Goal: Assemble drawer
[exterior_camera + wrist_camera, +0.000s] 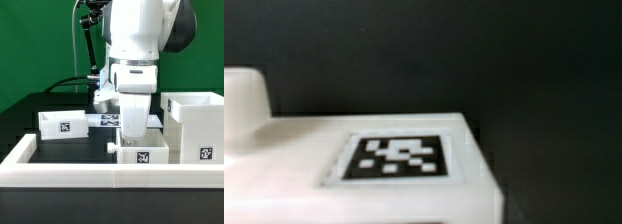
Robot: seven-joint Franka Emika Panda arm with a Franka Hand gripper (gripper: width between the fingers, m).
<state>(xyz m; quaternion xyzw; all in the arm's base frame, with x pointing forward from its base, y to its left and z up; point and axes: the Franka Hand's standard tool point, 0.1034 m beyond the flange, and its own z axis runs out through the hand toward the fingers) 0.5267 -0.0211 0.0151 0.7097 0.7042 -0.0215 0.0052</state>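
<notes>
The large open-fronted cube casing (195, 125) stands at the exterior view's right. One small open-topped box (65, 122) sits at the left. The second small box (140, 153) sits at front centre, just behind the border wall. My gripper (131, 140) is lowered onto this second box, with a white knob showing by its left edge. In the wrist view this box (331, 185) fills the near field with its square tag (397, 157) facing the camera. My fingers do not show there, so I cannot tell whether they are shut on the box.
The long low white border wall (100, 172) runs along the front and up the left side. The marker board (98, 119) lies flat behind the arm. Cables hang behind the arm before a green backdrop. Black tabletop lies between the left box and the front box.
</notes>
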